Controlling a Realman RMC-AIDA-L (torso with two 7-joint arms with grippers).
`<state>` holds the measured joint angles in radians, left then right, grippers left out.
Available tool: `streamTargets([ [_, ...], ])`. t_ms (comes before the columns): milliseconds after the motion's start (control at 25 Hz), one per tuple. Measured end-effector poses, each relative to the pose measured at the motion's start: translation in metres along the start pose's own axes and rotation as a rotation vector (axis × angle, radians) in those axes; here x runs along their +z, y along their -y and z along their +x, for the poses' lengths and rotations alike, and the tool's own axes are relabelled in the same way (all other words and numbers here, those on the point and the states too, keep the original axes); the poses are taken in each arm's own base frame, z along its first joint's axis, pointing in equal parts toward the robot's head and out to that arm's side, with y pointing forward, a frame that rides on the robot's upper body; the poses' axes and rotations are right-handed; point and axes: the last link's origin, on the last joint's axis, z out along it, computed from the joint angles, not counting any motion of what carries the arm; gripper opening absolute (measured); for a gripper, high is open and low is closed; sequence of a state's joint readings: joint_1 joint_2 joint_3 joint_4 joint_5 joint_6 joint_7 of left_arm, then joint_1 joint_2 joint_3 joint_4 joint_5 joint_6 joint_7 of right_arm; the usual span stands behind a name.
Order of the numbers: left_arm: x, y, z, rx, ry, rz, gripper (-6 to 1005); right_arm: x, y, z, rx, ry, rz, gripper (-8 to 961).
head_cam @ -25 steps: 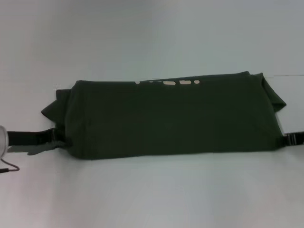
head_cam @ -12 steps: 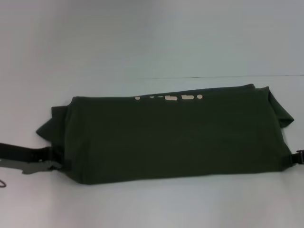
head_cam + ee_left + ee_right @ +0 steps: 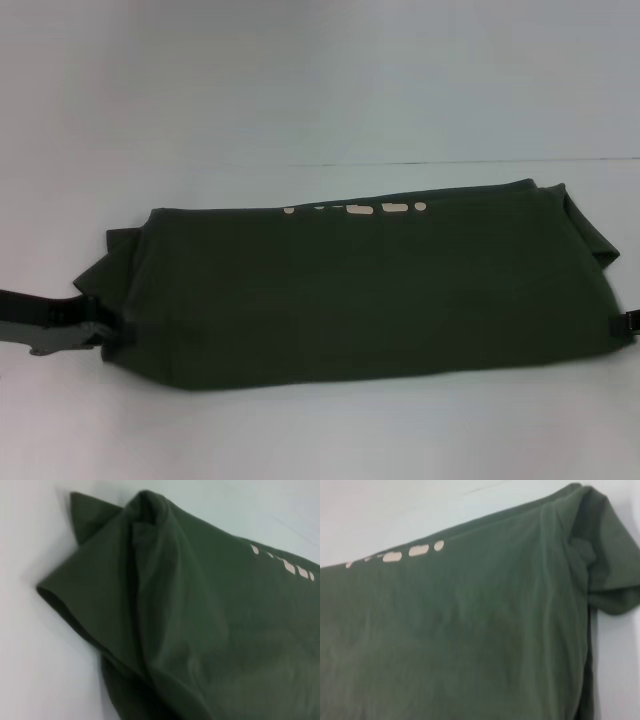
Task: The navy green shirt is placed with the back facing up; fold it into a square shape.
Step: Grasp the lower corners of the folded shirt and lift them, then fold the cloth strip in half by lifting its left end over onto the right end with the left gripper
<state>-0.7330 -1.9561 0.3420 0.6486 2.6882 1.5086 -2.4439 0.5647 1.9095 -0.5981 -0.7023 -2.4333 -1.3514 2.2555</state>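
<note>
The navy green shirt lies on the white table as a long band folded lengthwise, with its plain side up. A strip of cream lettering peeks out along its far edge. One short sleeve sticks out at the left end and the other sleeve at the right end. My left gripper is low at the band's near left corner, touching or almost touching the cloth. Only a sliver of my right gripper shows at the near right corner. The left wrist view shows the shirt, and so does the right wrist view; neither shows any fingers.
The white table stretches in front of and behind the shirt. A faint seam runs across its top. Nothing else stands on it.
The shirt sits lower in the head view than a second ago. My left gripper has moved left and down along the near left corner. My right gripper has slid nearer the picture's right edge.
</note>
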Motion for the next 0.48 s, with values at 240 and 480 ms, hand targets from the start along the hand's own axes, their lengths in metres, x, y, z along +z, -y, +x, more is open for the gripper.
streamTargets([
  [240, -0.010, 0.007, 0.005, -0.037, -0.049, 0.026, 28, -0.003, 0.000, -0.005, -0.006, 0.011, 0.002, 114],
  [480, -0.018, 0.009, 0.013, -0.064, -0.129, -0.009, 352, -0.014, 0.001, -0.024, -0.038, 0.092, 0.004, 352],
])
